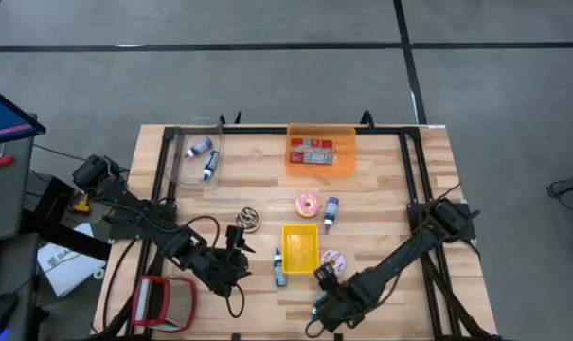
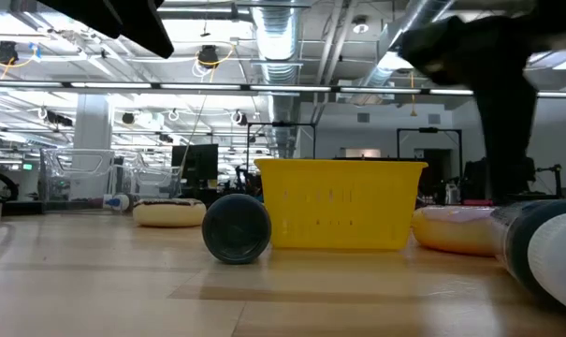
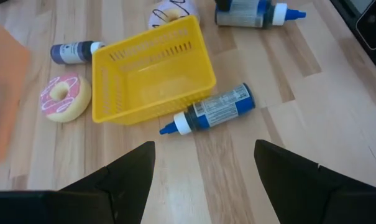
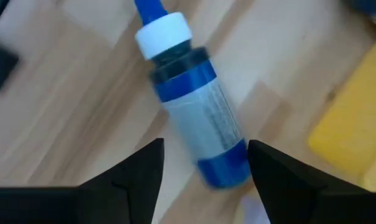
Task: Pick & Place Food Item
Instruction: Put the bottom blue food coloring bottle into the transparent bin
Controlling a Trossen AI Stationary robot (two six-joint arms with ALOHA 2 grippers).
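A pink-iced donut (image 1: 308, 203) and a chocolate donut (image 1: 248, 220) lie on the wooden table. A third donut (image 1: 332, 258) lies right of the yellow basket (image 1: 300, 246). One blue bottle (image 3: 212, 109) lies on its side against the basket's left wall. Another blue bottle (image 4: 194, 118) lies flat under my right gripper (image 4: 203, 171), which is open and points down, a finger on either side of the bottle's base end, without touching it. My left gripper (image 3: 203, 168) hovers open left of the basket, slanting down toward it, with nothing between its fingers.
An orange bin (image 1: 320, 152) stands at the far edge, and a clear bin (image 1: 196, 152) with two bottles at the far left. One more bottle (image 1: 331, 213) lies beside the pink donut. A red mesh basket (image 1: 163, 301) sits at the near left corner.
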